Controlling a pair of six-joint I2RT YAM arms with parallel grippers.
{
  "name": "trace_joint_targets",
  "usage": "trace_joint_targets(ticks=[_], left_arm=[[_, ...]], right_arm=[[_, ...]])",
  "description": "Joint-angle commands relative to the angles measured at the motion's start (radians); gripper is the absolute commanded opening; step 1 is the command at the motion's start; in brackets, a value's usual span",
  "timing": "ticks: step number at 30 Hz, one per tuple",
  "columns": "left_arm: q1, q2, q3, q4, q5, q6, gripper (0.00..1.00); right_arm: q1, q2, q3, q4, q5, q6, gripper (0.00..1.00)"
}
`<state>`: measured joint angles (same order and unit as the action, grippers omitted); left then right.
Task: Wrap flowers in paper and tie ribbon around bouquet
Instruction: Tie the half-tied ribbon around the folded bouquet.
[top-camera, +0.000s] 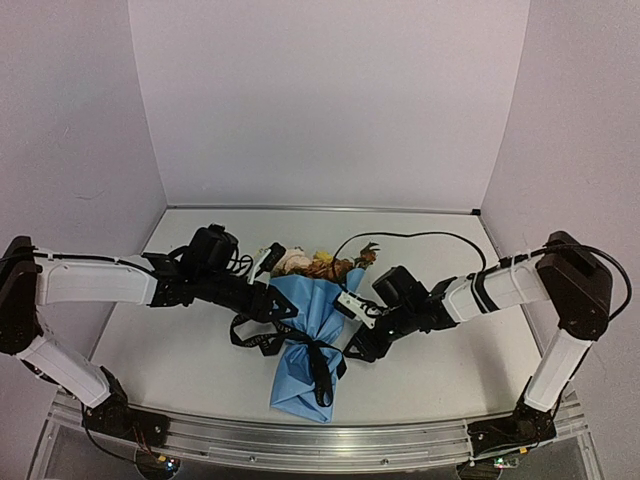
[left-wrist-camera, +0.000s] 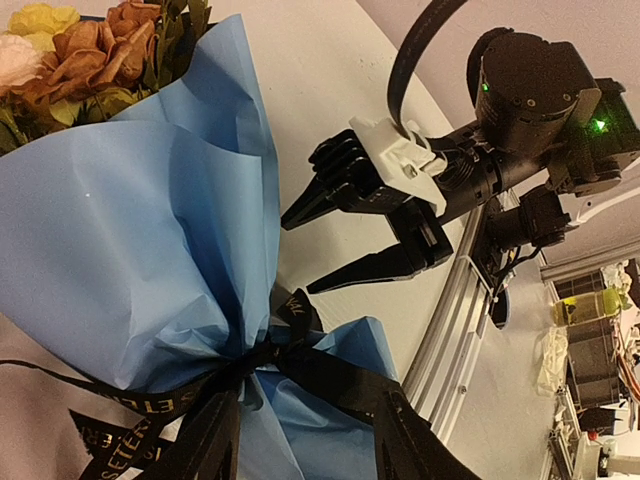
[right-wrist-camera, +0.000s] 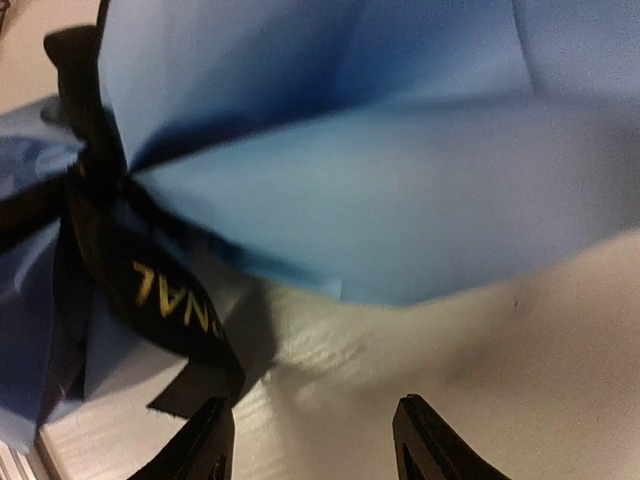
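Observation:
The bouquet lies mid-table: yellow, pink and orange-brown flowers (top-camera: 310, 263) (left-wrist-camera: 90, 50) stick out of the far end of a light blue paper (top-camera: 305, 310) (left-wrist-camera: 130, 250) (right-wrist-camera: 400, 200) cone. Black lettered ribbon (top-camera: 318, 360) (left-wrist-camera: 300, 360) (right-wrist-camera: 160, 300) is knotted round its narrow part, with tails trailing left and toward the front. My left gripper (top-camera: 275, 303) (left-wrist-camera: 310, 450) is open at the cone's left side, its fingers beside the paper, farther back than the knot. My right gripper (top-camera: 350, 348) (left-wrist-camera: 300, 255) (right-wrist-camera: 315, 445) is open at the cone's right edge, over bare table, a ribbon tail beside its left finger.
The metal rail (top-camera: 320, 440) (left-wrist-camera: 450, 330) runs along the table's near edge just beyond the cone's tail. The right arm's black cable (top-camera: 400, 237) arcs over the table behind the flowers. White walls enclose the back and both sides.

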<state>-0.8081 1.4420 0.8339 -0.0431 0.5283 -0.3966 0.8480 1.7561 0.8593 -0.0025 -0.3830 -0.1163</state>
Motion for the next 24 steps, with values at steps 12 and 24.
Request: trace_joint_targets(ticks=[12, 24], left_arm=[[0.024, -0.031, -0.051, 0.074, -0.016, -0.052, 0.48], [0.024, -0.005, -0.053, 0.082, -0.010, -0.059, 0.47]], right_arm=[[0.041, -0.002, -0.001, 0.140, -0.035, 0.033, 0.54], [0.055, -0.056, -0.054, 0.141, -0.072, 0.042, 0.53]])
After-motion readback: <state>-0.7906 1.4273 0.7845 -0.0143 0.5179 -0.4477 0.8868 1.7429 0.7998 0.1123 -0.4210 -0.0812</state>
